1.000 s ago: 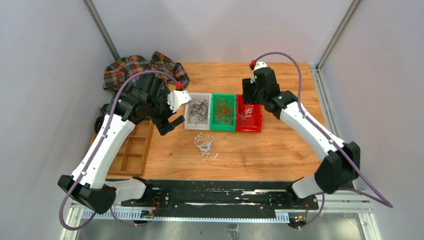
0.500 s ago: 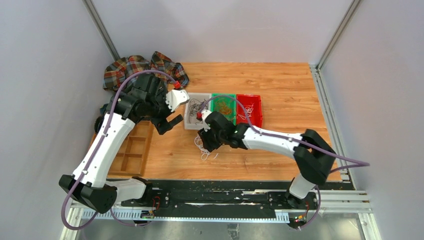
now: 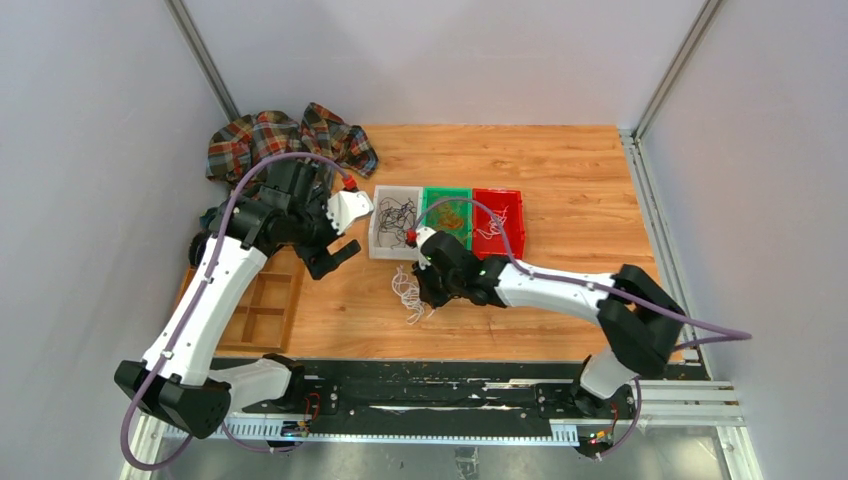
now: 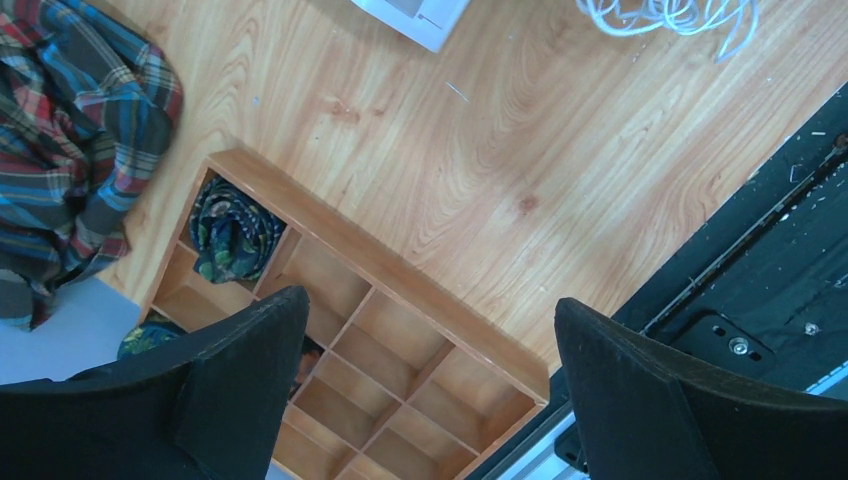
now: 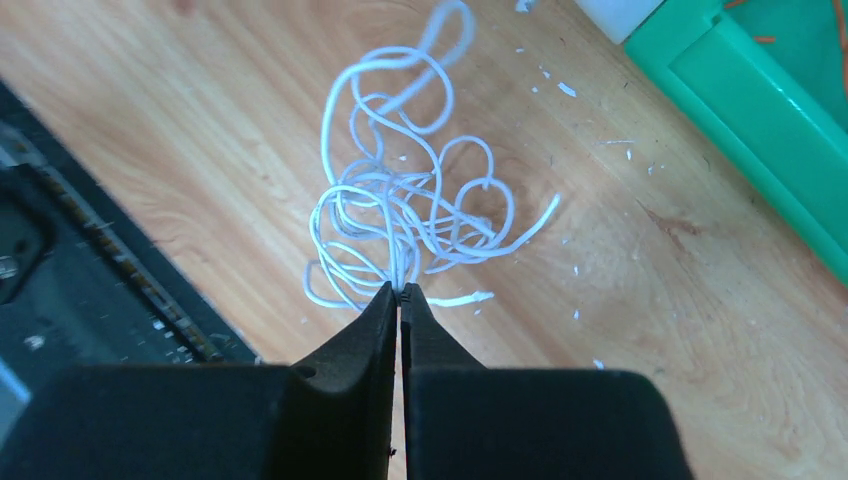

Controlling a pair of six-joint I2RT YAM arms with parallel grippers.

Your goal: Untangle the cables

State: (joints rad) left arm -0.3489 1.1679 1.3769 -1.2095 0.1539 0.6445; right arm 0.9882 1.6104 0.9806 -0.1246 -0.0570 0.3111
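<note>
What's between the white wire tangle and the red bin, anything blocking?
Nothing loose. The right pincer is shut on the white wire tangle, on the table in front of the bins. A straight line to the red bin clips the near corner of the green bin; lifting over should clear it.

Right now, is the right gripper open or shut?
Shut. The right gripper shows no gap between its fingers in the wrist view, pinching strands at the edge of the white cables.

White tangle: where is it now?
In the top view the white tangle lies on the table, just near-side of the white bin, right gripper shut on its right edge.
</note>
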